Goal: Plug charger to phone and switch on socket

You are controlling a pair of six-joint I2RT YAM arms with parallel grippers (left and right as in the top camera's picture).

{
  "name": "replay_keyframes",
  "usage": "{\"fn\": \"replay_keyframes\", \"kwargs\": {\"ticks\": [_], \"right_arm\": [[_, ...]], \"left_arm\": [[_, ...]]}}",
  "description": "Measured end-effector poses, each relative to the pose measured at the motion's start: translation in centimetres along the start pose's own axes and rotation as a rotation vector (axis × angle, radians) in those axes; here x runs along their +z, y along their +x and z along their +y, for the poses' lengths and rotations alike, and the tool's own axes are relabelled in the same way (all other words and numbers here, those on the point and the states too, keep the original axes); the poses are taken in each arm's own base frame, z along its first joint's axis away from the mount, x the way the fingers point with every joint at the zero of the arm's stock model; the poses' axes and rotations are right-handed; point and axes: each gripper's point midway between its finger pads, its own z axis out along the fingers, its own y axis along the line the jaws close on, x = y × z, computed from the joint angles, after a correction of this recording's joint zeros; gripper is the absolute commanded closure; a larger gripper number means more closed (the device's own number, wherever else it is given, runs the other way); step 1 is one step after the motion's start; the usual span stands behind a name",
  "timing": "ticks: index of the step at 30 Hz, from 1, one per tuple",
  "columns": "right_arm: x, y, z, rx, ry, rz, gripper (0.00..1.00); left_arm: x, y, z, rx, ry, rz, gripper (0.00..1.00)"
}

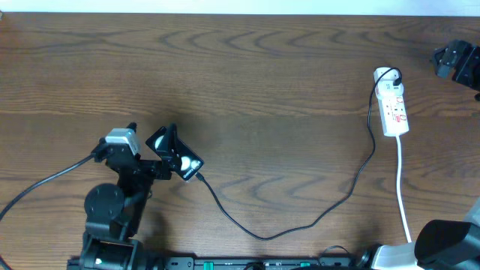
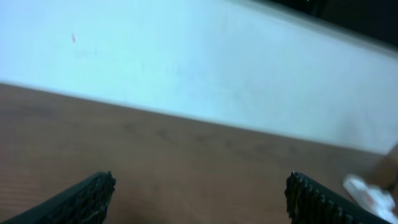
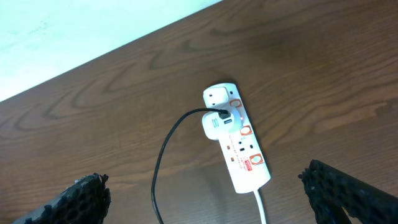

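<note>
The phone point(image 1: 185, 162), a black slab with white blobs, lies on the table at the lower left. The black charger cable point(image 1: 300, 225) runs from the phone's lower right edge in a long loop to the white socket strip point(image 1: 394, 109) at the right. In the right wrist view the cable point(image 3: 163, 149) enters a white adapter plugged into the strip point(image 3: 239, 146). My left gripper point(image 1: 171, 148) is high above the table; its wrist view shows the jaws point(image 2: 199, 193) open and empty, the phone hidden. My right gripper point(image 1: 452, 60) is open point(image 3: 211, 190), above and beside the strip.
The strip's white cord point(image 1: 403, 195) runs down toward the front edge, near the right arm's base point(image 1: 442, 244). A pale wall borders the table's far edge point(image 1: 240, 9).
</note>
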Motion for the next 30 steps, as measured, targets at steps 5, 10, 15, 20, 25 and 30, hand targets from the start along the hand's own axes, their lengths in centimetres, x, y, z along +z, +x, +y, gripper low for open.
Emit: {"fn": "replay_keyframes", "kwargs": {"ticks": [5, 10, 15, 20, 25, 30], "right_arm": [[0.0, 0.0, 0.0, 0.0, 0.0, 0.0, 0.01], [0.0, 0.0, 0.0, 0.0, 0.0, 0.001, 0.01], [0.0, 0.0, 0.0, 0.0, 0.0, 0.001, 0.01], [0.0, 0.0, 0.0, 0.0, 0.0, 0.001, 0.01], [0.0, 0.0, 0.0, 0.0, 0.0, 0.001, 0.01], [0.0, 0.0, 0.0, 0.0, 0.0, 0.001, 0.01]], "left_arm": [[-0.7, -0.6, 0.8, 0.0, -0.007, -0.144, 0.11], [-1.4, 0.2, 2.1, 0.0, -0.033, -0.214, 0.11], [-1.8, 1.4, 3.6, 0.002, -0.068, -0.25, 0.11], [-2.2, 2.6, 4.7, 0.004, -0.09, -0.271, 0.11], [-2.6, 3.3, 5.2, 0.006, -0.097, -0.293, 0.11], [-2.6, 4.4, 5.7, 0.005, -0.116, -0.26, 0.11]]}}
